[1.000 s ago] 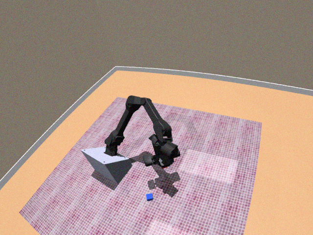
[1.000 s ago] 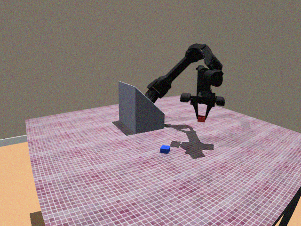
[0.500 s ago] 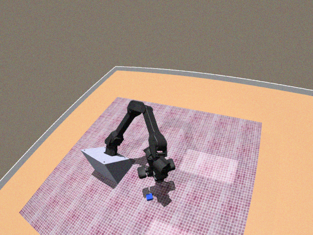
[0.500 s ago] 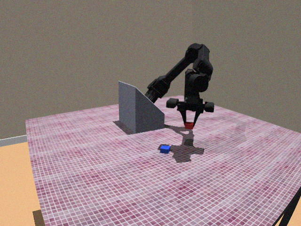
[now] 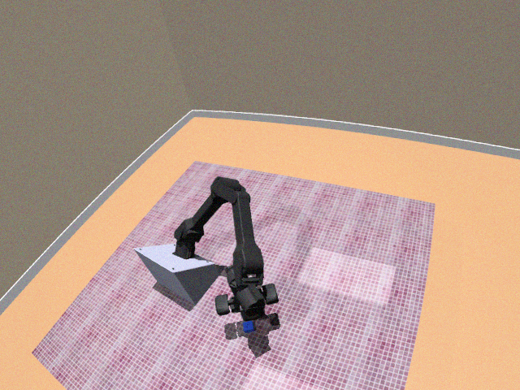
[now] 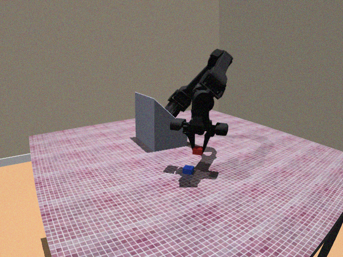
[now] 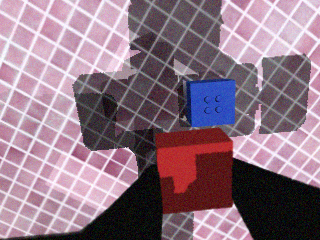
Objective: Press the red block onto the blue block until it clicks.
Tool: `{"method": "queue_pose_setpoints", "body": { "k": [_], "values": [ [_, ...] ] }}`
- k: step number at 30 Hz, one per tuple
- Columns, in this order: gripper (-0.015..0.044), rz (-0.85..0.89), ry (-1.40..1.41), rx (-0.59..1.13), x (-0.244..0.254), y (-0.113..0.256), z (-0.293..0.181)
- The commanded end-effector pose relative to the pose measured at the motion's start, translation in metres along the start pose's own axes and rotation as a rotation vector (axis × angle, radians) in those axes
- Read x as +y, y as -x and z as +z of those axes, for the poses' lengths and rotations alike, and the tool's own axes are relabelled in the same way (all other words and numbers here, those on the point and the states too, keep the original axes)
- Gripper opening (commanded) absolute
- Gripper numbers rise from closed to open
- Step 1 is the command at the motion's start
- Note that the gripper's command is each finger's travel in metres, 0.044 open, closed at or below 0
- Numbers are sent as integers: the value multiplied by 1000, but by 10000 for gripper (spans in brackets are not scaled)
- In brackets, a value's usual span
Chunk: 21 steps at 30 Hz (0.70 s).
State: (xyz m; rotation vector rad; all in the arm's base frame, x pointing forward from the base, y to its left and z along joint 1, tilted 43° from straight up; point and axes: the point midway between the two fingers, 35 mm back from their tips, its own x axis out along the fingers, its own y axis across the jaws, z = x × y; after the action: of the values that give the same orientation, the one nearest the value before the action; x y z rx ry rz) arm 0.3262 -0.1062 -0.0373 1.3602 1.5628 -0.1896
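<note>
The red block (image 6: 197, 150) (image 7: 212, 175) is held between the fingers of my gripper (image 6: 198, 149) (image 7: 191, 169), in the air above the table. The gripper points down and is shut on the block. The blue block (image 5: 248, 326) (image 6: 188, 169) (image 7: 211, 102) stands on the table with its studs up, in the arm's shadow. In the wrist view it lies just beyond the red block's far edge, a little to the right. The two blocks are apart. In the top view the red block is hidden behind the gripper body.
A grey wedge-shaped base (image 5: 167, 279) (image 6: 149, 124) carries the arm and stands behind and left of the blocks in the exterior view. The checked pink table top (image 5: 357, 335) (image 6: 110, 207) lies under everything, and the arm's shadow falls around the blue block.
</note>
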Motion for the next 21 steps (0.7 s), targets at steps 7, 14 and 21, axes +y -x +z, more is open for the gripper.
{"method": "queue_pose_setpoints", "body": {
  "k": [7, 14, 21],
  "values": [
    [0, 1, -16, 1, -28, -11, 16],
    [0, 2, -16, 1, -27, -32, 16],
    [0, 3, -16, 2, -28, -42, 16]
  ]
}}
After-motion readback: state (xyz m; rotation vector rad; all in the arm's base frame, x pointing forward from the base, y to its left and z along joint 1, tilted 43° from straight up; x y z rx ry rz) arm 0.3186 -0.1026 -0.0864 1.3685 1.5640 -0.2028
